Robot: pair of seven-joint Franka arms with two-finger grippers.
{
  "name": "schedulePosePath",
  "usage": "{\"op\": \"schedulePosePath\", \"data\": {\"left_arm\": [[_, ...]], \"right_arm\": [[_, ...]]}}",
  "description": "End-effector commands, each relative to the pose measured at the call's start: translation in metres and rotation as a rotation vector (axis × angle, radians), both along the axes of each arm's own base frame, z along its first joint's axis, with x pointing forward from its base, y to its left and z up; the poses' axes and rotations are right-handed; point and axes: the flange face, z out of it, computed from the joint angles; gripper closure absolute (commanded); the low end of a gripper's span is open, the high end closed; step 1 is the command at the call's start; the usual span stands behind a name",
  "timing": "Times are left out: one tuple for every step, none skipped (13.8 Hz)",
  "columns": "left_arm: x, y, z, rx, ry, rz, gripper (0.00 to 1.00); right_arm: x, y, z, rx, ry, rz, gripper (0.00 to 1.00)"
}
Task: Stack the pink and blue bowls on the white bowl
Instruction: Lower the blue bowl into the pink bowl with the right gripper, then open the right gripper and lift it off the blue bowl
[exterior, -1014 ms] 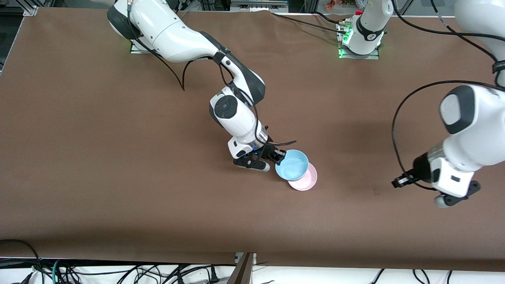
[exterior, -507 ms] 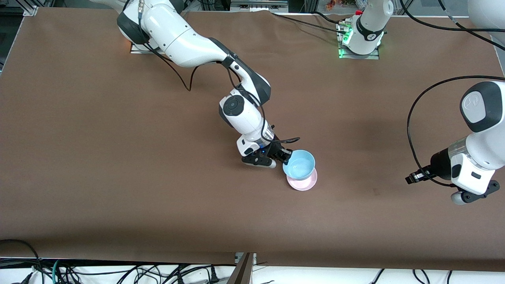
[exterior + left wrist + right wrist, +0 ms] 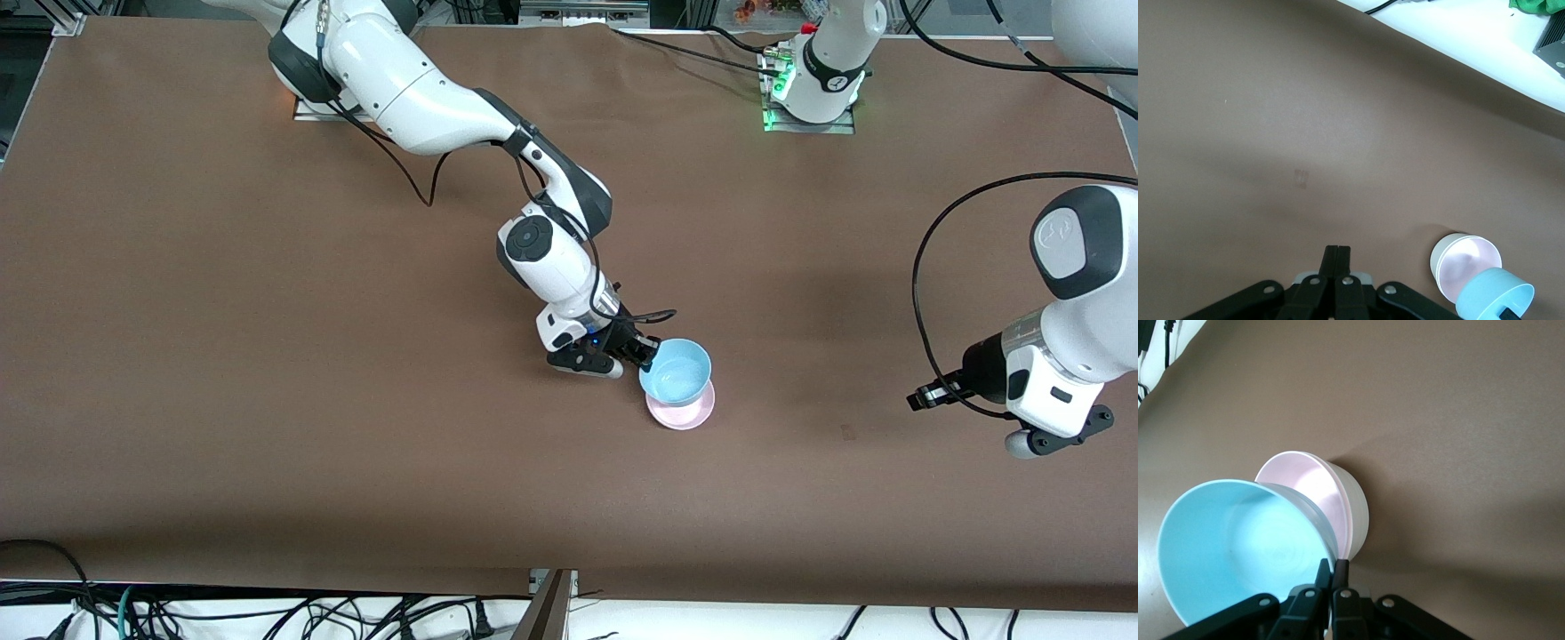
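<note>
My right gripper (image 3: 647, 356) is shut on the rim of the light blue bowl (image 3: 677, 372), one finger inside and one outside. The blue bowl hangs tilted just above the pink bowl (image 3: 686, 412) and covers most of it. In the right wrist view the blue bowl (image 3: 1238, 547) fills the space beside my right gripper (image 3: 1333, 565). There the pink bowl (image 3: 1311, 487) sits nested in the white bowl (image 3: 1358, 513), which stands on the table. My left gripper (image 3: 916, 400) waits shut and empty above the table near the left arm's end; in its own view the left gripper (image 3: 1336, 250) holds nothing.
Brown cloth covers the table (image 3: 267, 400). The arm bases (image 3: 809, 98) stand along the edge farthest from the front camera. Cables (image 3: 267, 613) lie below the table's near edge. A faint mark (image 3: 846, 433) shows on the cloth between the bowls and the left gripper.
My right gripper has carried the blue bowl lower and further over the pink bowl. The left arm has drawn back toward its own end of the table.
</note>
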Motion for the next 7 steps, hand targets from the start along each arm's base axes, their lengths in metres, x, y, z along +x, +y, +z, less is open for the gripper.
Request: {"op": "schedulePosePath", "data": {"left_arm": [[-0.0091,0.0001,0.0039,-0.005,0.011,-0.028,1.00],[-0.0099,-0.0002,0.0045,-0.004,0.011,-0.028,1.00],[-0.0109,-0.0005,0.0032,-0.004,0.015,-0.029,1.00],[-0.0109,-0.0005,0.0031,-0.004,0.015,-0.029,1.00],[-0.0110,-0.0006,0.0042,-0.003,0.014,-0.029,1.00],[-0.0110,-0.0006,0.0042,-0.003,0.014,-0.029,1.00],[-0.0112,-0.0005,0.0040,-0.002,0.015,-0.030,1.00]], "right_arm": [[0.0027,0.0032,-0.0086,0.035,-0.013,-0.022,1.00],[0.0024,0.0031,-0.0094,0.034,-0.012,-0.022,1.00],[0.0023,0.0030,-0.0107,0.033,-0.011,-0.022,1.00],[0.0024,0.0031,-0.0094,0.037,-0.007,-0.031,1.00],[0.0024,0.0032,-0.0094,0.039,-0.004,-0.036,0.85],[0.0019,0.0036,-0.0095,0.036,-0.007,-0.032,0.01],[0.0015,0.0042,-0.0085,0.037,-0.004,-0.031,0.00]]}}
